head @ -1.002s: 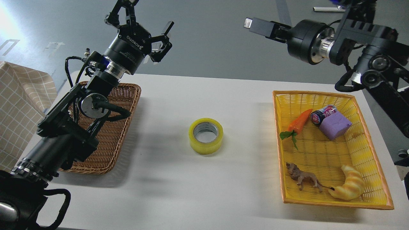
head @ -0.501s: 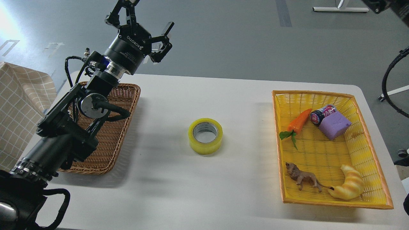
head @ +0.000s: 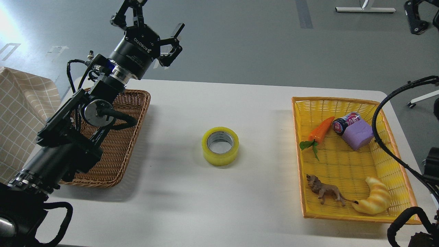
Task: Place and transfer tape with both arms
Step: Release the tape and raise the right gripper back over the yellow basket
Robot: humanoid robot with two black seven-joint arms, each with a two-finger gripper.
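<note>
The tape, a yellow roll with a grey-white core, lies flat on the white table at its middle, touching nothing. My left gripper is held high above the table's far left, over the back of the brown basket, with its fingers spread open and empty. It is well to the left of the tape and far behind it. Of my right arm I see only cables at the right edge and a black part in the top right corner. I cannot make out its fingers.
A brown wicker basket stands at the left under my left arm. A yellow basket at the right holds a carrot, a can, a purple block, a toy lion and a yellow croissant. A checked cloth hangs at far left.
My right arm has swung out of the top right of the view; now cables hang at the right edge. My left gripper has not moved. The tape has not moved.
</note>
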